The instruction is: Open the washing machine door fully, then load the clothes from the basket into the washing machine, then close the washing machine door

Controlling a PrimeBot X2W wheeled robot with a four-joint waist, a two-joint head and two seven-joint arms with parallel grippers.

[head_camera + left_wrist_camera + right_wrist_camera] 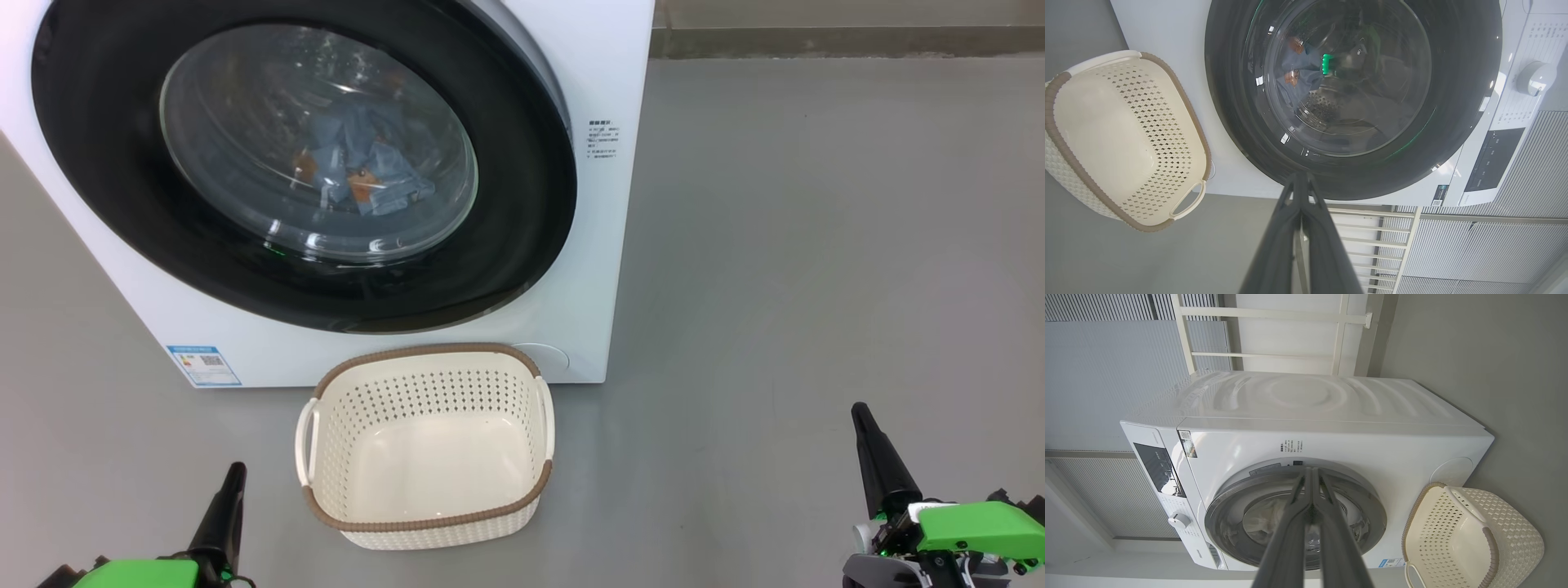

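Observation:
The washing machine stands ahead with its round black-rimmed door shut against the front. Through the glass bowl I see light blue clothes with orange prints lying in the drum. The cream basket sits on the floor before the machine, with nothing in it. My left gripper is low at the left, fingers together and holding nothing. My right gripper is low at the right, also shut and holding nothing.
Grey floor stretches to the right of the machine. A blue label marks the machine's lower left corner. The control panel and knob are on the machine's top front. A white railing and ribbed wall stand behind.

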